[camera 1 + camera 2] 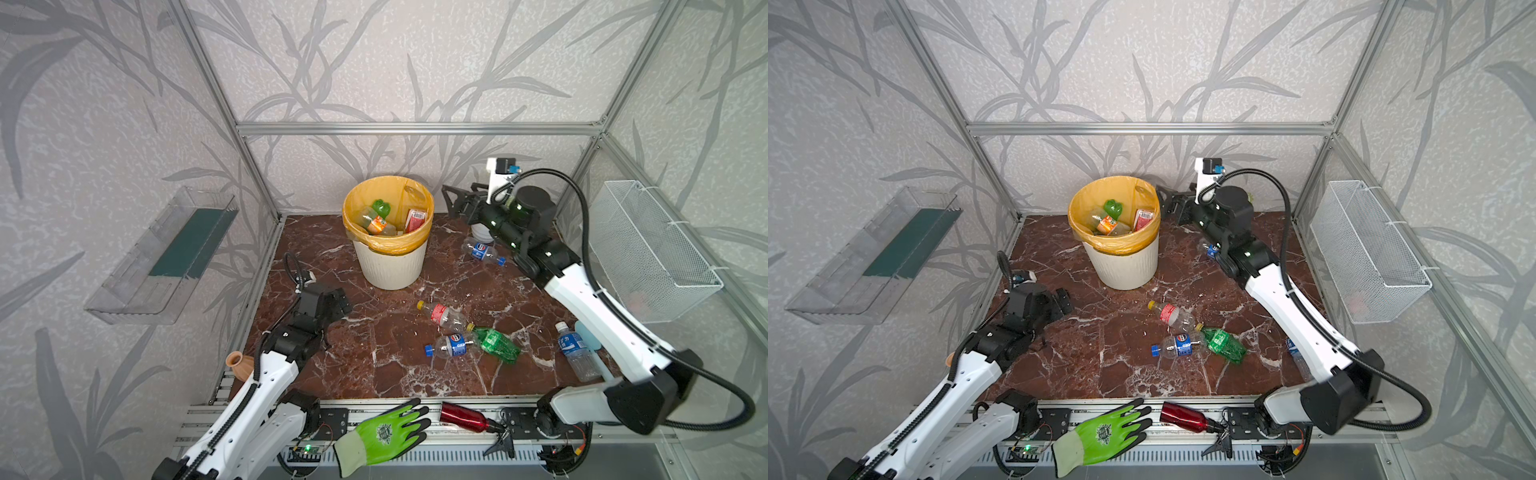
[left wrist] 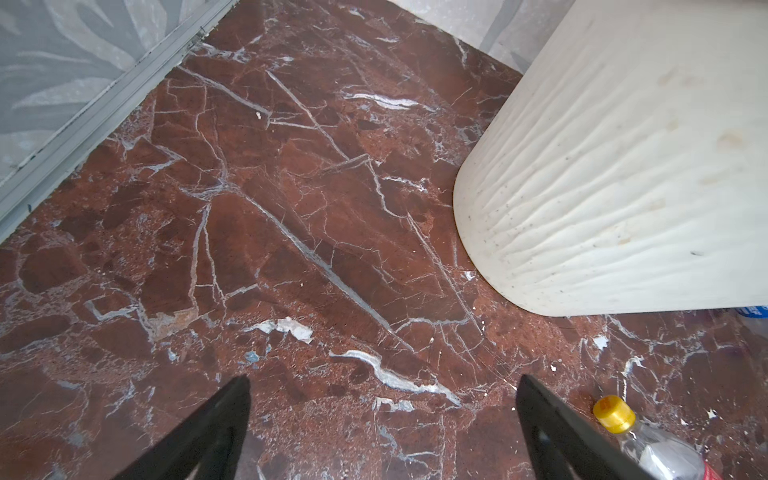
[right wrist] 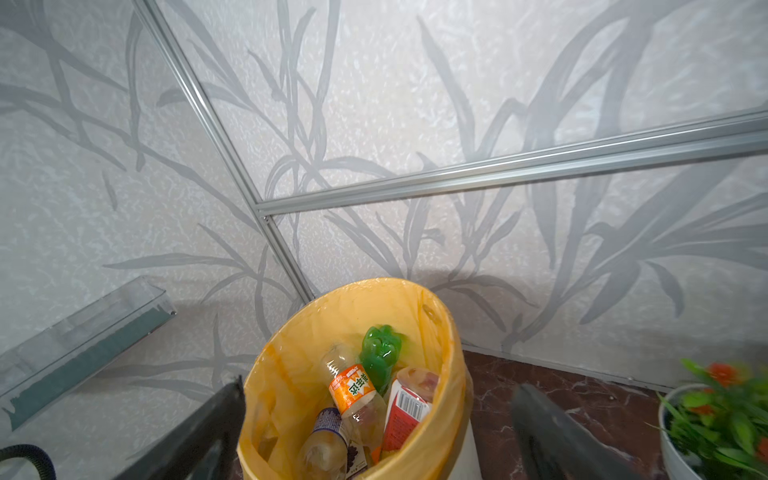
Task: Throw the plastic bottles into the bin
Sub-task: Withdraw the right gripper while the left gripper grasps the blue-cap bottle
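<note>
The cream ribbed bin [image 1: 392, 266] with a yellow liner stands at the back middle of the marble floor. Inside it lie a green bottle [image 3: 380, 349], an orange-labelled bottle [image 3: 353, 388] and a red-and-white carton [image 3: 405, 411]. My right gripper [image 1: 448, 201] hangs open and empty just right of the bin's rim. My left gripper [image 1: 343, 302] is open and empty, low over bare floor left of the bin. On the floor lie a red-labelled bottle [image 1: 442, 314], a blue-labelled bottle [image 1: 453, 345], a green bottle [image 1: 496, 344], another blue-labelled bottle [image 1: 482, 251] under the right arm, and a water bottle [image 1: 575, 349].
A green glove [image 1: 384, 432], a shiny red metal bottle [image 1: 463, 415] and a black clip [image 1: 500, 444] lie on the front rail. A wire basket [image 1: 652, 249] hangs on the right wall, a clear shelf [image 1: 162, 257] on the left. A white flower pot [image 3: 723, 428] stands behind the right arm.
</note>
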`<state>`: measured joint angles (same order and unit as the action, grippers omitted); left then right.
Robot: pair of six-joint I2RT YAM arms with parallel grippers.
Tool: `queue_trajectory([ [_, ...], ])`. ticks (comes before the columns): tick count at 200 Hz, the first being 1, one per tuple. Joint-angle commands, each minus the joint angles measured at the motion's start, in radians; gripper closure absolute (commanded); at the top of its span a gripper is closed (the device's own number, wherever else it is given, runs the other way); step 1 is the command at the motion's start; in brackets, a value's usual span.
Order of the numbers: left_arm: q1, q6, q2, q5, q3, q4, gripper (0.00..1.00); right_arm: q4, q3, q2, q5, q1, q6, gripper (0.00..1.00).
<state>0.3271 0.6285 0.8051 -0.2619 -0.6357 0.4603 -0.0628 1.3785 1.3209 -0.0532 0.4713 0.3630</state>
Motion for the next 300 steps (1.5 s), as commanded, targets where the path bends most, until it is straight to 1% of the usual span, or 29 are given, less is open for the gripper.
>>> queue_trajectory([
  [1, 0.046, -0.060, -0.047, -0.017, -0.039, -0.010, 0.02, -0.043, -0.220, -0.105, 0.052, -0.071, 0.029, 0.01],
  [18, 0.138, -0.109, -0.063, -0.077, -0.050, -0.021, 0.02, -0.040, -0.420, -0.212, 0.055, -0.159, 0.108, 0.01],
  [25, 0.199, -0.134, -0.062, -0.119, -0.058, -0.026, 0.01, -0.033, -0.499, -0.252, 0.055, -0.197, 0.144, 0.01],
  [37, 0.295, -0.172, -0.038, -0.176, -0.076, -0.036, 0.02, -0.023, -0.626, -0.317, 0.053, -0.262, 0.194, 0.01],
  [50, 0.384, -0.212, 0.010, -0.193, -0.096, -0.058, 0.02, -0.009, -0.742, -0.389, 0.060, -0.322, 0.231, 0.01],
  [62, 0.454, -0.252, 0.077, -0.186, -0.121, -0.088, 0.02, 0.008, -0.837, -0.442, 0.066, -0.373, 0.259, 0.01],
  [81, 0.565, -0.318, 0.214, -0.132, -0.178, -0.125, 0.02, 0.027, -0.936, -0.512, 0.054, -0.444, 0.269, 0.01],
  [83, 0.572, -0.324, 0.231, -0.125, -0.186, -0.128, 0.02, 0.031, -0.945, -0.519, 0.053, -0.452, 0.292, 0.01],
  [106, 0.709, -0.428, 0.428, -0.068, -0.296, -0.124, 0.03, 0.032, -1.004, -0.554, 0.003, -0.531, 0.323, 0.01],
  [128, 0.792, -0.505, 0.588, -0.001, -0.399, -0.101, 0.06, 0.034, -1.021, -0.544, -0.040, -0.586, 0.327, 0.01],
  [148, 0.842, -0.554, 0.696, 0.053, -0.481, -0.075, 0.07, 0.033, -1.024, -0.527, -0.075, -0.616, 0.329, 0.01],
  [172, 0.873, -0.598, 0.806, 0.122, -0.568, -0.030, 0.10, 0.021, -1.033, -0.518, -0.086, -0.626, 0.332, 0.01],
  [212, 0.895, -0.655, 0.959, 0.181, -0.694, 0.082, 0.20, 0.004, -1.048, -0.514, -0.102, -0.630, 0.344, 0.01],
  [224, 0.897, -0.666, 0.987, 0.194, -0.715, 0.106, 0.22, 0.006, -1.050, -0.517, -0.103, -0.634, 0.344, 0.01],
  [240, 0.899, -0.674, 1.012, 0.212, -0.726, 0.112, 0.22, 0.007, -1.053, -0.520, -0.104, -0.636, 0.346, 0.01],
  [265, 0.899, -0.677, 1.064, 0.215, -0.747, 0.121, 0.22, 0.006, -1.054, -0.522, -0.108, -0.641, 0.349, 0.01],
  [300, 0.899, -0.673, 1.137, 0.160, -0.788, 0.139, 0.22, 0.010, -1.055, -0.527, -0.115, -0.646, 0.349, 0.01],
])
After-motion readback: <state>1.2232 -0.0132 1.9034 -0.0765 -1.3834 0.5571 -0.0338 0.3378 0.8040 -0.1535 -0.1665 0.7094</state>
